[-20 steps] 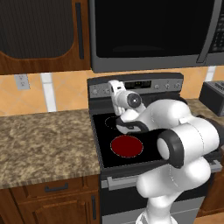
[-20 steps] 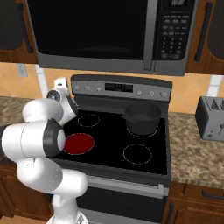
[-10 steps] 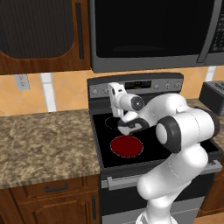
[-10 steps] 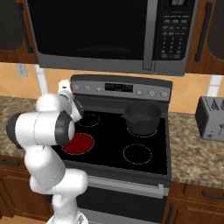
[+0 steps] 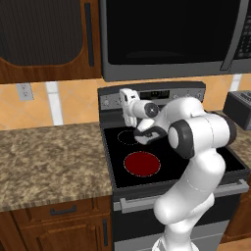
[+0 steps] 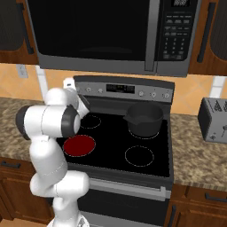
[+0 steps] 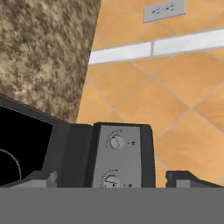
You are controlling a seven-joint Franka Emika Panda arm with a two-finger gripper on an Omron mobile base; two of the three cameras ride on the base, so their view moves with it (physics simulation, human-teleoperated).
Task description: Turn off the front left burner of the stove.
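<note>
Claw (image 7: 109, 178) fingers spread apart, you face the knobs (image 7: 116, 141) at the far-left end of the stove (image 6: 146, 153) panel, untouched, while the front left burner (image 5: 142, 163) glows red, so the turning remains.

Supporting surfaces. The stove (image 6: 146, 170) has a flat black glass cooktop. On its glass, the front left burner (image 5: 142, 163) glows solid red, while three other ring marks appear as thin white outlines. A dark pot (image 6: 144, 119) stands on the rear right ring. Speckled granite counter (image 5: 49, 157) adjoins the stove on its left side; a matching counter section (image 6: 199, 153) on the right side carries a grey toaster (image 6: 214, 119) set near the tiled wall.
</note>
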